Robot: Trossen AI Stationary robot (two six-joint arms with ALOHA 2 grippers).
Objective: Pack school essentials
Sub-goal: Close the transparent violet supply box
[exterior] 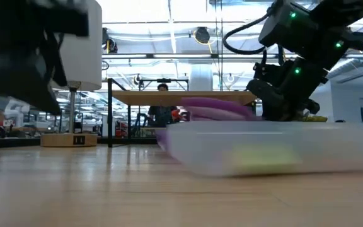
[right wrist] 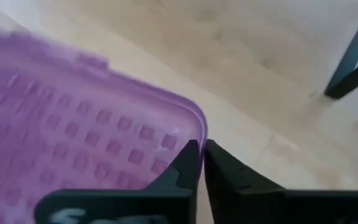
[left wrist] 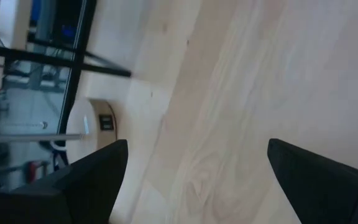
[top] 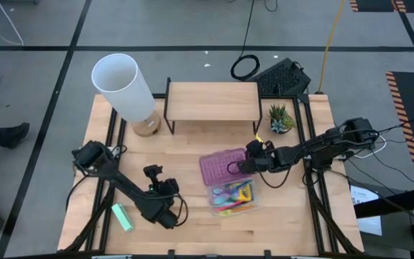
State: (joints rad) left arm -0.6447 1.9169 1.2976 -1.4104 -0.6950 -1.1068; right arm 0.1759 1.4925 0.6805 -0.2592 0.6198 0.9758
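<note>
A clear plastic box [top: 233,196] holding several colourful pencils and other school essentials sits right of the table's middle; in the low view the box [exterior: 276,148] fills the foreground. A purple lid [top: 223,165] is open beyond the box's far side. My right gripper [top: 253,162] is at the lid's right edge, shut on it. My left gripper [top: 162,181] stands open over bare wood left of the box, with nothing between its fingers [left wrist: 92,177]. A small light-green box [top: 123,216] lies flat on the table near the front left. My right gripper pinches the purple lid's rim at a rounded corner [right wrist: 195,132] between its two fingers, which are almost together. The fingers come at it from the table's right, slanting down. In the low view the lid [exterior: 216,107] sits just above the box's rim.
A white lamp [top: 124,85] stands at the far left, its round base [left wrist: 98,121] ahead of my left gripper. A wooden shelf [top: 212,101] on black legs is at the far middle, with a small potted plant [top: 279,119] to its right. Bare wood lies along the near edge.
</note>
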